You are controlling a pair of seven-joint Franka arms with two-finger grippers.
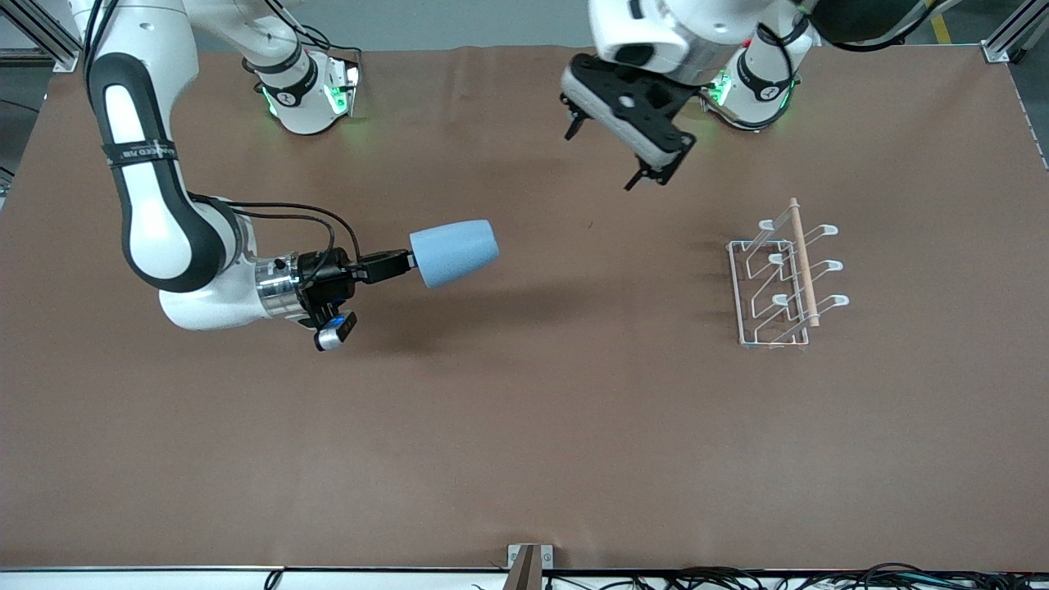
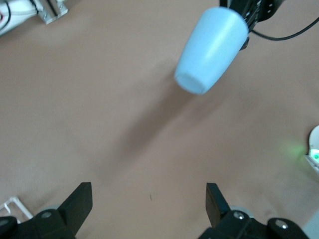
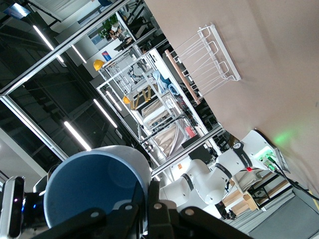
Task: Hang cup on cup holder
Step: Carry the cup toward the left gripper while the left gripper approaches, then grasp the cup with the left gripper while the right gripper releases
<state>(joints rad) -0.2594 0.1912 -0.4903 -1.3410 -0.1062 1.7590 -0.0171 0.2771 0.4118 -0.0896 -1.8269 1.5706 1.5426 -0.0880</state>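
The light-blue cup (image 1: 454, 252) is held on its side in the air over the brown table, its closed bottom turned toward the left arm's end. My right gripper (image 1: 407, 263) is shut on the cup's rim, one finger inside and one outside (image 3: 149, 199). The cup (image 2: 212, 49) also shows in the left wrist view, the cup (image 3: 94, 186) in the right wrist view. The white wire cup holder (image 1: 783, 274) with its wooden rod stands on the table toward the left arm's end, with nothing on its prongs; the cup holder (image 3: 207, 62) appears in the right wrist view too. My left gripper (image 1: 608, 146) moves open, raised over the table near its base.
Brown cloth covers the table (image 1: 524, 426). The two arm bases (image 1: 307, 94) stand along the edge farthest from the front camera. A small bracket (image 1: 529, 561) sits at the table's nearest edge.
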